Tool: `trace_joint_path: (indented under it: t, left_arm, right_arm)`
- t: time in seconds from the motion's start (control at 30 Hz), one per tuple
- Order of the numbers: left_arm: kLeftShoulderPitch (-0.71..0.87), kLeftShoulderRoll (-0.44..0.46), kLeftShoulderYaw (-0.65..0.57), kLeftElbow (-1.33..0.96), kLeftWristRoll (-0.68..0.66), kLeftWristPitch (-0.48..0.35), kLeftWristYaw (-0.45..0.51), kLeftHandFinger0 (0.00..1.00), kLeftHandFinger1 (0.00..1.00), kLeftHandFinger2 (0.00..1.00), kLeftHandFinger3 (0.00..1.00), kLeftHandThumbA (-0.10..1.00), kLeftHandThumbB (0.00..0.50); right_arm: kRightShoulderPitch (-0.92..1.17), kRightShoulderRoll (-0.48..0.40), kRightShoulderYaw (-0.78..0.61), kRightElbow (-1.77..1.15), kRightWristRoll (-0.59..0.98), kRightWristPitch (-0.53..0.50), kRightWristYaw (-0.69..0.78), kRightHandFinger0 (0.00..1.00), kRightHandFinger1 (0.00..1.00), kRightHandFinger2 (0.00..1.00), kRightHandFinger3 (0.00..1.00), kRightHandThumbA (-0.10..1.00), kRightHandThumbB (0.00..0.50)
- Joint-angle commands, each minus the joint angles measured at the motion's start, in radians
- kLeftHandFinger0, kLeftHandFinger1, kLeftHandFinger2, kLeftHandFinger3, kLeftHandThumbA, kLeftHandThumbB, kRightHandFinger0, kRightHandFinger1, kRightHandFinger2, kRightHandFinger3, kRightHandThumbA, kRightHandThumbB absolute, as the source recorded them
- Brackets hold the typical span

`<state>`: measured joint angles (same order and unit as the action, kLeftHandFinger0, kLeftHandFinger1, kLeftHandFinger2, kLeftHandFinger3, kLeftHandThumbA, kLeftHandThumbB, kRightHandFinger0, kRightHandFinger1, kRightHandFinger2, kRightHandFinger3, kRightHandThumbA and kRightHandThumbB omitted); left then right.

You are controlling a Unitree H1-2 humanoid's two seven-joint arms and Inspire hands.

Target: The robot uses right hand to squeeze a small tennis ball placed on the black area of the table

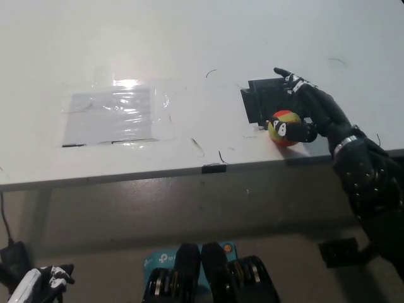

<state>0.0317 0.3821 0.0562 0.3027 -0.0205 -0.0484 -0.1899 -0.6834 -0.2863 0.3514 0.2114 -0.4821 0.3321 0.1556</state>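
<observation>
Your black right hand reaches in from the lower right, its forearm rising over the near edge of the surface and slanting up and to the left. The hand lies against the small tennis ball, with the thumb curled across the ball's near front and the other fingers stretched out past it over the black area. You can see contact with the ball, but the fingers are not all wrapped around it, so the hand reads as open against the ball rather than closed on it. The ball is yellow-green and orange-red, and it sits on the white surface at the near right corner of the black area, touching or just overlapping its edge, close to the surface's front edge. Your white left hand rests low at the bottom left corner, well below the surface and well apart from the ball; only part of it shows, and you cannot tell from this view whether it is open or closed. There are no containers in view. On the left half of the surface lies a sheet of clear plastic, wrinkled and catching a bright glare. A few thin dark marks are scattered over the white top. Below the front edge you see a dull grey floor, with a black cable running down at the far left.
</observation>
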Motion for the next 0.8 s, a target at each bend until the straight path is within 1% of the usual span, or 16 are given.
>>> trace_joint_path:
  t: [0.0, 0.07, 0.13, 0.17, 0.27, 0.3, 0.33, 0.43, 0.47, 0.53, 0.6, 0.63, 0.67, 0.7, 0.73, 0.77]
  left_arm:
    - [-0.016, 0.025, 0.003, -0.021, 0.001, -0.014, -0.015, 0.00, 0.03, 0.21, 0.37, 0.63, 0.459]
    - [-0.023, 0.024, 0.004, -0.022, -0.002, -0.021, -0.018, 0.00, 0.03, 0.22, 0.34, 0.61, 0.457]
    - [-0.030, 0.027, 0.006, -0.015, -0.012, -0.017, -0.027, 0.02, 0.05, 0.23, 0.34, 0.62, 0.468]
    - [-0.036, 0.030, 0.005, -0.018, -0.009, -0.013, -0.029, 0.03, 0.04, 0.23, 0.34, 0.62, 0.463]
    - [-0.038, 0.035, 0.008, -0.037, -0.013, 0.011, -0.036, 0.08, 0.08, 0.26, 0.35, 0.62, 0.463]
    - [-0.038, 0.035, 0.009, -0.037, -0.013, 0.012, -0.037, 0.08, 0.08, 0.26, 0.35, 0.62, 0.463]
    - [-0.044, 0.034, 0.005, -0.023, -0.011, -0.017, -0.043, 0.07, 0.09, 0.26, 0.37, 0.62, 0.455]
    - [-0.051, 0.029, 0.003, -0.031, 0.001, 0.005, -0.033, 0.06, 0.07, 0.24, 0.38, 0.65, 0.487]
    - [-0.050, 0.029, 0.002, -0.038, 0.005, 0.013, -0.031, 0.04, 0.06, 0.23, 0.39, 0.64, 0.473]
    - [-0.053, 0.029, 0.003, -0.035, 0.001, 0.005, -0.034, 0.04, 0.06, 0.23, 0.37, 0.63, 0.470]
    - [-0.047, 0.028, 0.004, -0.042, -0.005, 0.011, -0.039, 0.04, 0.07, 0.23, 0.36, 0.63, 0.471]
    - [-0.046, 0.030, 0.003, -0.045, -0.005, 0.018, -0.041, 0.05, 0.08, 0.24, 0.36, 0.63, 0.485]
    - [-0.049, 0.033, 0.000, -0.045, -0.003, 0.014, -0.045, 0.06, 0.07, 0.24, 0.36, 0.64, 0.474]
    - [-0.050, 0.035, -0.002, -0.043, -0.002, 0.000, -0.047, 0.05, 0.07, 0.24, 0.35, 0.64, 0.473]
    - [-0.056, 0.038, -0.006, -0.046, 0.008, 0.009, -0.045, 0.05, 0.06, 0.23, 0.35, 0.64, 0.476]
    - [-0.057, 0.039, -0.007, -0.043, 0.010, 0.000, -0.045, 0.04, 0.04, 0.22, 0.34, 0.64, 0.467]
  right_arm:
    - [-0.072, 0.021, -0.004, 0.037, -0.045, -0.023, -0.042, 1.00, 1.00, 1.00, 1.00, 0.59, 0.418]
    - [-0.079, 0.030, -0.004, 0.065, -0.054, -0.041, -0.058, 1.00, 1.00, 1.00, 1.00, 0.60, 0.402]
    - [-0.081, 0.042, 0.003, 0.113, -0.069, -0.064, -0.084, 1.00, 1.00, 1.00, 1.00, 0.62, 0.405]
    - [-0.081, 0.046, -0.001, 0.129, -0.068, -0.070, -0.094, 1.00, 1.00, 1.00, 1.00, 0.63, 0.411]
    - [-0.076, 0.059, -0.010, 0.173, -0.060, -0.094, -0.117, 1.00, 1.00, 1.00, 1.00, 0.59, 0.399]
    - [-0.076, 0.060, -0.011, 0.175, -0.060, -0.096, -0.118, 1.00, 1.00, 1.00, 1.00, 0.59, 0.400]
    - [-0.067, 0.067, -0.019, 0.194, -0.045, -0.099, -0.119, 1.00, 1.00, 1.00, 1.00, 0.58, 0.392]
    - [-0.056, 0.077, -0.019, 0.221, -0.046, -0.113, -0.131, 1.00, 1.00, 1.00, 1.00, 0.59, 0.403]
    - [-0.052, 0.087, -0.014, 0.254, -0.047, -0.122, -0.140, 1.00, 1.00, 1.00, 1.00, 0.59, 0.402]
    - [-0.050, 0.092, -0.015, 0.270, -0.044, -0.126, -0.146, 1.00, 1.00, 1.00, 1.00, 0.58, 0.401]
    - [-0.036, 0.097, -0.010, 0.286, -0.053, -0.122, -0.157, 1.00, 1.00, 1.00, 1.00, 0.53, 0.384]
    - [-0.027, 0.099, -0.008, 0.305, -0.056, -0.127, -0.169, 1.00, 1.00, 1.00, 1.00, 0.48, 0.367]
    - [-0.020, 0.100, -0.011, 0.315, -0.053, -0.134, -0.180, 1.00, 1.00, 1.00, 1.00, 0.42, 0.355]
    - [-0.015, 0.101, -0.015, 0.323, -0.049, -0.143, -0.187, 1.00, 1.00, 1.00, 1.00, 0.41, 0.357]
    - [-0.012, 0.101, -0.020, 0.341, -0.044, -0.154, -0.200, 1.00, 1.00, 1.00, 1.00, 0.41, 0.355]
    - [-0.008, 0.107, -0.034, 0.359, -0.022, -0.164, -0.200, 1.00, 1.00, 1.00, 1.00, 0.37, 0.335]
